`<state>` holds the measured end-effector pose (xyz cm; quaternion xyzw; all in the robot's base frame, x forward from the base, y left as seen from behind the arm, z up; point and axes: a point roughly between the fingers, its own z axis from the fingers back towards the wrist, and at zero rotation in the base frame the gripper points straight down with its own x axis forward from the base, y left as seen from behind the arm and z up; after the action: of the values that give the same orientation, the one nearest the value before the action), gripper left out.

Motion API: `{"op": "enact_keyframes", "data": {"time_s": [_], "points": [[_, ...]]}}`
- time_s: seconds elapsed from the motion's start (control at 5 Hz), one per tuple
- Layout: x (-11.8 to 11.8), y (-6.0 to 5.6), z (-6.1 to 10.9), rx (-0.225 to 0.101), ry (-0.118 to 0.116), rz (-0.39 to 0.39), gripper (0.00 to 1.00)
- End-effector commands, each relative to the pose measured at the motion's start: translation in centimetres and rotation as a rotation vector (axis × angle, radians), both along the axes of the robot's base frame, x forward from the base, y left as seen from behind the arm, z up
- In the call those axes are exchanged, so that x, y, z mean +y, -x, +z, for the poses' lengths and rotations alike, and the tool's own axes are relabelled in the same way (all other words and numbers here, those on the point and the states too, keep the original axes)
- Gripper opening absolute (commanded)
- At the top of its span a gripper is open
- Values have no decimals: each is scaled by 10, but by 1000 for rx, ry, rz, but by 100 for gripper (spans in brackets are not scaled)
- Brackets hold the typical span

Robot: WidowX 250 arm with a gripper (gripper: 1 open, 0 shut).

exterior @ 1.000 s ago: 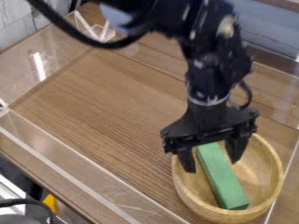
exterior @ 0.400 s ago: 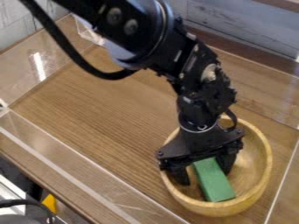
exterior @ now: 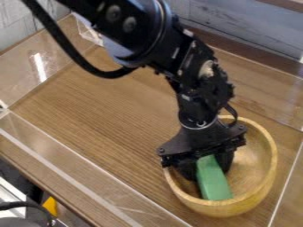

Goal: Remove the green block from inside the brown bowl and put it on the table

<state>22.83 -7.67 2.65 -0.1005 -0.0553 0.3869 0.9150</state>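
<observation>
Green block (exterior: 214, 179): lies flat inside the brown bowl (exterior: 270, 174), long axis running from the tool toward the bowl's near rim.
Tool (exterior: 201, 156): pointed down over the block's far end, jaws straddling its width; whether they pinch it yet cannot be told.
Next move: likely closing across the short side, then lifting.
Tabletop (exterior: 101, 115): bare wood left of the bowl.
</observation>
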Motion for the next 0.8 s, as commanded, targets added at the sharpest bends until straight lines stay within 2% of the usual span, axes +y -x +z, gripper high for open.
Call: {"op": "enact_keyframes", "data": {"time_s": [0.0, 0.2, 0.4, 0.6], "points": [[15, 4, -2, 17, -9, 12, 0], [23, 4, 2, 17, -8, 25, 0], [24, 6, 4, 16, -9, 0, 0], [22, 10, 13, 24, -16, -19, 0]]}}
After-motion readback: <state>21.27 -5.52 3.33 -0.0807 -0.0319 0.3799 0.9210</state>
